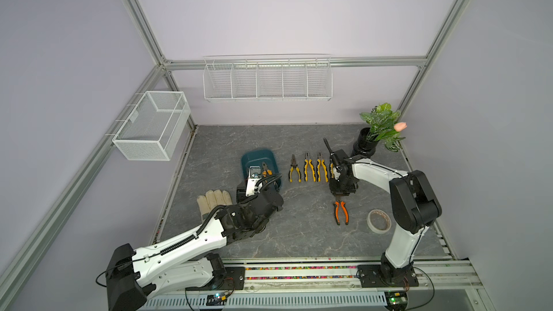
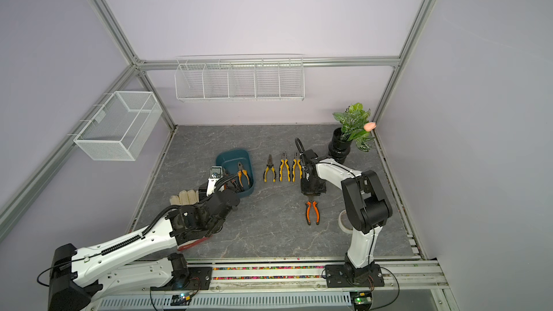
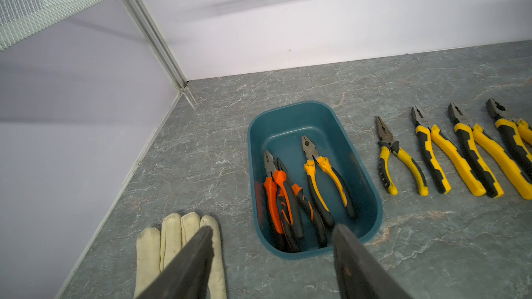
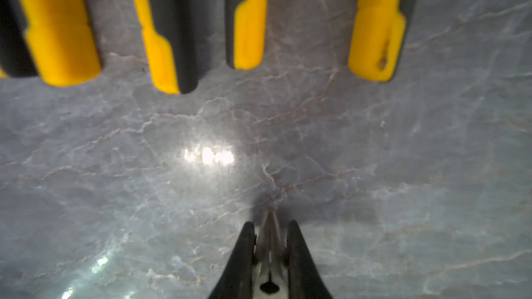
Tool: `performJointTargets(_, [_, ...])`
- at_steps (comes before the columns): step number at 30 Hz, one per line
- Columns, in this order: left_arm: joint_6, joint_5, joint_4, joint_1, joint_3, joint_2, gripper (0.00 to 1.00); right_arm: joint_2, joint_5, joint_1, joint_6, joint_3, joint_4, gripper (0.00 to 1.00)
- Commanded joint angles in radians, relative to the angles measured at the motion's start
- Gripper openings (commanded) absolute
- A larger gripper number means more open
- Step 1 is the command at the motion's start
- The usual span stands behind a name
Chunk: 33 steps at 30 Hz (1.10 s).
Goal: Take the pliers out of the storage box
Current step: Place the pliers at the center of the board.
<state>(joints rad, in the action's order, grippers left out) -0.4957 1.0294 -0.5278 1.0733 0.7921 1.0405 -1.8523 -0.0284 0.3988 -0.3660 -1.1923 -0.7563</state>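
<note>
Can't read a single brand from here; whatever is stamped on the plier heads is too small to make out. The dark teal plastic storage box (image 3: 290, 125) sits on the grey marble-look tabletop (image 1: 269, 219), over toward the left. It has three pliers in it: two orange-and-black pliers (image 3: 273, 194) bunched along one wall and one yellow-orange-handled pliers (image 3: 322, 174) beside them. Just right of the box, four yellow-and-black pliers (image 3: 467, 145) lie in a neat row on the table.

The right gripper (image 4: 270, 223) is clamped tight on the metal nose of another orange-handled pliers (image 1: 341, 212), out of the box and nearer the front. The left gripper (image 3: 273, 227) hangs over the box's near end, jaws spread, holding nothing.

Room-wise there are lilac walls (image 1: 269, 10) and an aluminium frame (image 1: 374, 61), with a long white wire rack (image 1: 267, 80) and a white mesh basket (image 1: 152, 127) hung up on them.
</note>
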Motion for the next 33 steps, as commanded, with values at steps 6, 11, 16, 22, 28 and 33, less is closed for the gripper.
performJointTargets(6, [-0.009,-0.002,0.010,-0.007,0.009,0.010,0.68,-0.028,-0.028,-0.020,0.013,-0.035,0.016,0.15])
performJointTargets(11, [-0.003,-0.006,0.015,-0.008,0.018,0.024,0.68,-0.040,-0.037,-0.026,0.009,-0.047,0.014,0.18])
performJointTargets(16, [0.009,-0.006,0.018,-0.009,0.029,0.030,0.67,-0.045,-0.038,-0.031,0.006,-0.052,0.015,0.21])
performJointTargets(22, [0.011,-0.008,0.021,-0.012,0.030,0.037,0.67,-0.053,-0.033,-0.038,0.000,-0.053,0.023,0.24])
performJointTargets(28, [0.012,-0.012,0.021,-0.012,0.031,0.038,0.67,-0.060,-0.026,-0.038,-0.001,-0.053,0.027,0.30])
performJointTargets(33, [0.011,-0.023,0.016,-0.017,0.032,0.043,0.68,-0.032,-0.017,-0.039,-0.005,-0.040,0.038,0.42])
